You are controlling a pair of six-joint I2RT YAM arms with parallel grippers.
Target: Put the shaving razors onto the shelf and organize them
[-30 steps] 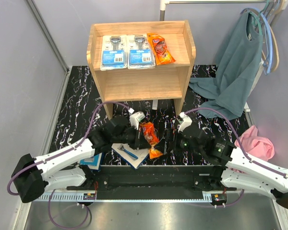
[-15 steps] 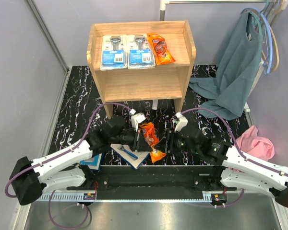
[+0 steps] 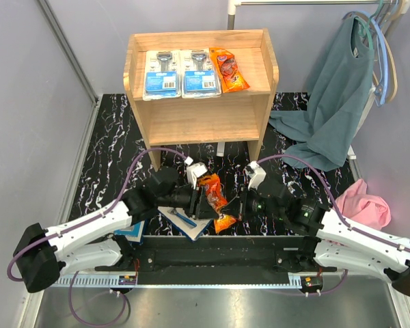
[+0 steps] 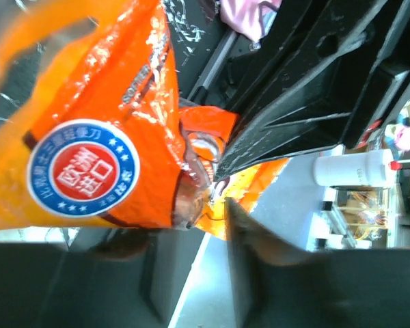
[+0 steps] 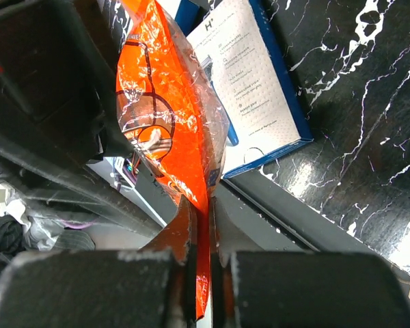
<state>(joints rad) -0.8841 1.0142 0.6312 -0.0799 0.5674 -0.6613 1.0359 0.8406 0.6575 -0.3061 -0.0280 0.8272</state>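
An orange razor packet (image 3: 216, 199) hangs between my two grippers above the near table edge. My right gripper (image 3: 240, 204) is shut on its edge; in the right wrist view the foil (image 5: 165, 116) is pinched flat between the right gripper (image 5: 206, 213) fingers. My left gripper (image 3: 203, 199) stands open beside the packet (image 4: 102, 137), and the left gripper (image 4: 191, 239) fingers are apart with a gap between them. The wooden shelf (image 3: 199, 117) holds two blue blister packs (image 3: 160, 74) (image 3: 198, 72) and an orange packet (image 3: 229, 68) on its top tier. A white-and-blue razor box (image 3: 184, 220) (image 5: 253, 96) lies under the grippers.
Another blue box (image 3: 131, 231) lies under the left arm. A teal cloth (image 3: 335, 102) hangs from hangers at the right, its end on the table. A pink cloth (image 3: 366, 205) lies at the right edge. The shelf's lower tier (image 3: 198, 123) holds nothing.
My right gripper has moved in to the left and shut on the orange packet. My left gripper, shut on the packet before, has opened.
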